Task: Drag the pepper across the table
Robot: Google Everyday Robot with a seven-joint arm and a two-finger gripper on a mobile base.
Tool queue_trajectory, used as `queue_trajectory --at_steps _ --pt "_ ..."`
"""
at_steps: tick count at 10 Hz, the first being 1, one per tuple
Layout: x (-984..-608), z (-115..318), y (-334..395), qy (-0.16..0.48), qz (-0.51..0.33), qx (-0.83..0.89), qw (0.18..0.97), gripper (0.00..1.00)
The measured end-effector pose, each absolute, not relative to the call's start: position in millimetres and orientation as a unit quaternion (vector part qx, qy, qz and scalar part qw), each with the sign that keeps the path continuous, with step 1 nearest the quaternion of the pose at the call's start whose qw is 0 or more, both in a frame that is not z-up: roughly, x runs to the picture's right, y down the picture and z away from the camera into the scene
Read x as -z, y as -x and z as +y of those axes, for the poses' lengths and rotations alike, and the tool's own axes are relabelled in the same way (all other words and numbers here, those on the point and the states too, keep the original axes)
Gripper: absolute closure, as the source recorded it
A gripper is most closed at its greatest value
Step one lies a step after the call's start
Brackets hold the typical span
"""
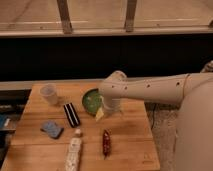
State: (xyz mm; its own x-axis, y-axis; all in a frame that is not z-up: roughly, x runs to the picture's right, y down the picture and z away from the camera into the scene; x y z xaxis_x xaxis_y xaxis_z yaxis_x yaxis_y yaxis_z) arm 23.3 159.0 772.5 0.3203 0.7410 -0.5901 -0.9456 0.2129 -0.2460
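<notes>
Now | gripper (102, 113) low over planked wooden table (131, 136), beside round green bowl (90, 100); grip state unreadable | slim wrinkled dark-red pepper (106, 142) lying apart

We list surfaces as seen.

- Table (131, 131): light-brown butcher-block wood, plank grain visible, matt.
- Pepper (106, 142): dark red, wrinkled skin with a faint sheen.
- Arm (150, 89): smooth cream shell, plastic-looking, satin, with small dark holes.
- Gripper (107, 111), hanging below the wrist over the table just right of the green bowl: same pale finish.
- Green bowl (90, 100): smooth and glossy.
- Cup (49, 93): translucent plastic.
- Striped bar (71, 114): black-and-white wrapper.
- Blue sponge (51, 128): we read it as rough, possibly foam.
- White bottle (74, 154): smooth plastic.
</notes>
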Motion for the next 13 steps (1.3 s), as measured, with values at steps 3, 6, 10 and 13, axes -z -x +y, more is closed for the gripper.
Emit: queue_trajectory --at_steps 3,6,10,13 --pt "-766.2 190.3 -25.8 0.301 0.178 -0.579 0.737 0.2" --pt "-764.5 208.5 -24.9 0.318 0.183 -0.579 0.728 0.2" --pt "-764.3 209.1 -25.6 0.318 0.185 -0.578 0.729 0.2" --pt "-766.0 214.2 -26.2 0.314 0.195 -0.571 0.733 0.2"
